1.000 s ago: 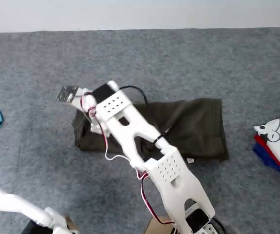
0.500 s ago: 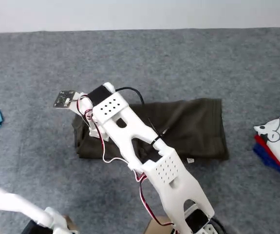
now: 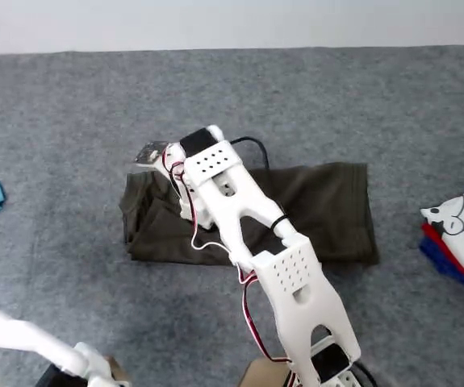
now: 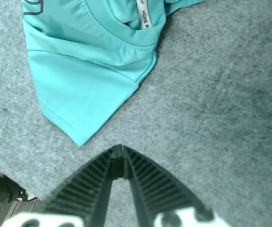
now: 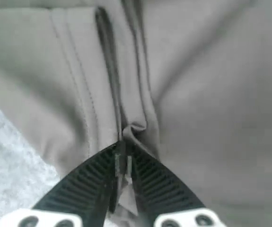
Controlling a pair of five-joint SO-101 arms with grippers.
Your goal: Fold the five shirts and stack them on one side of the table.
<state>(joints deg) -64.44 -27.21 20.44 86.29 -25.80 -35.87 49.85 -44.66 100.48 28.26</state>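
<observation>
Tightly, right claw (image 5: 122, 144) on olive shirt (image 3: 320, 205).

right arm (image 3: 244, 218): slants from bottom edge up to centre | right gripper (image 5: 122, 147): pinching olive shirt (image 5: 197, 94) | left arm (image 3: 14, 334): lower-left corner | left gripper (image 4: 121, 150): closed, empty

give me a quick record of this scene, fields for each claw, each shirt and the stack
right claw: shut, pinching a fold of the dark green shirt
left claw: shut, holding nothing, over the bare grey table beside the teal shirt
dark green shirt: partly folded, middle of table
teal shirt: loose, at the table's left edge
stack: folded shirts, white over red over blue, at the right edge
</observation>
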